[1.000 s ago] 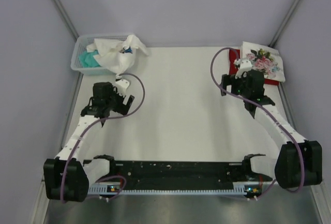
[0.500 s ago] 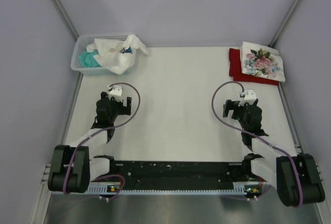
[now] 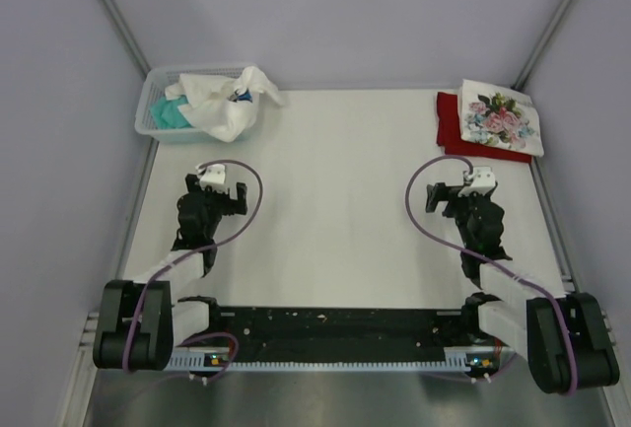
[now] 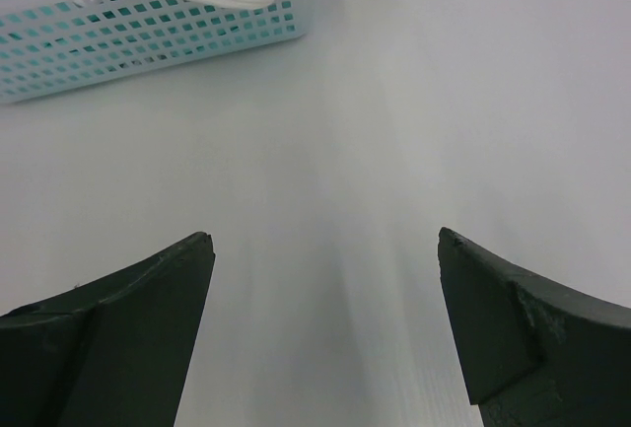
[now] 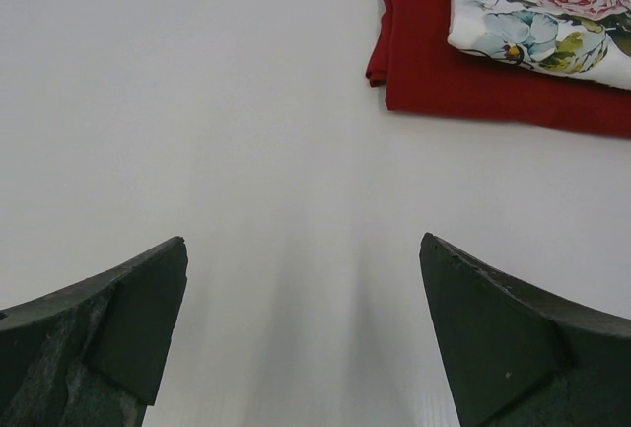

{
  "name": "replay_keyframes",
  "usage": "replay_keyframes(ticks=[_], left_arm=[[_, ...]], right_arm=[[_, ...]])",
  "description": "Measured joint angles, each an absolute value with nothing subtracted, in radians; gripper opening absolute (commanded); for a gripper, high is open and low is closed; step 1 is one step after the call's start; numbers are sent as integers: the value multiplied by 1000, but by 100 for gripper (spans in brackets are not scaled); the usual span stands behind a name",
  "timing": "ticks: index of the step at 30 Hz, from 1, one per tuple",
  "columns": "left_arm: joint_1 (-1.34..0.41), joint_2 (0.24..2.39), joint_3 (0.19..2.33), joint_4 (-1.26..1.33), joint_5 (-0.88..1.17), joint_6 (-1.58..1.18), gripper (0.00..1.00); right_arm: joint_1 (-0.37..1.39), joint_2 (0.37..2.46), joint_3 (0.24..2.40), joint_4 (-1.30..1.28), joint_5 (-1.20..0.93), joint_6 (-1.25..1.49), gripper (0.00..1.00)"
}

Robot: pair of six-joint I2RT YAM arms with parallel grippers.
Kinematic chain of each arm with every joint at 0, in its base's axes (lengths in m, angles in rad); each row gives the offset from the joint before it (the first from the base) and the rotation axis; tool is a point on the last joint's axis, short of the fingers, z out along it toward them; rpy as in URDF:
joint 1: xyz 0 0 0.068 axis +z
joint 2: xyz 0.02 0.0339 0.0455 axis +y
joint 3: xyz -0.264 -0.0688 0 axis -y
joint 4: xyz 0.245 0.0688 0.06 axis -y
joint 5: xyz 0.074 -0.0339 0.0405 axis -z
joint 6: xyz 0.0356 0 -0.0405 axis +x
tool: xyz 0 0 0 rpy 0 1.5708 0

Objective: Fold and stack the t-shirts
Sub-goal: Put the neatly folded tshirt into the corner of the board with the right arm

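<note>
A folded white t-shirt with a pink rose print (image 3: pixel 505 118) lies on a folded red t-shirt (image 3: pixel 450 123) at the far right corner of the table. Both show in the right wrist view, the rose t-shirt (image 5: pixel 552 3) and the red t-shirt (image 5: pixel 434 67). A crumpled white t-shirt (image 3: pixel 222 102) and a teal one (image 3: pixel 166 111) sit in the basket. My left gripper (image 3: pixel 219 190) is open and empty, low over bare table (image 4: pixel 325 240). My right gripper (image 3: pixel 458 193) is open and empty, short of the stack (image 5: pixel 303 242).
A small white plastic basket (image 3: pixel 148 123) stands at the far left corner and shows in the left wrist view (image 4: pixel 118 37) ahead of the fingers. Grey walls enclose the table on three sides. The arm bases and a black rail line the near edge.
The right arm has drawn back slightly toward the near edge and come down a little. The right gripper has moved away from the stacked t-shirts, which stay in place.
</note>
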State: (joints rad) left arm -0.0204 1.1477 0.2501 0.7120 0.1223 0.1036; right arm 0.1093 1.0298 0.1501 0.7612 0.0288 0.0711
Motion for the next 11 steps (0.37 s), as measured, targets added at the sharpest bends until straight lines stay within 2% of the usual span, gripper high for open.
replay_keyframes(ticks=[11], left_arm=[[-14,1148,250,712,151,103,99]], right_arm=[[109,1042,150,763,29,73,99]])
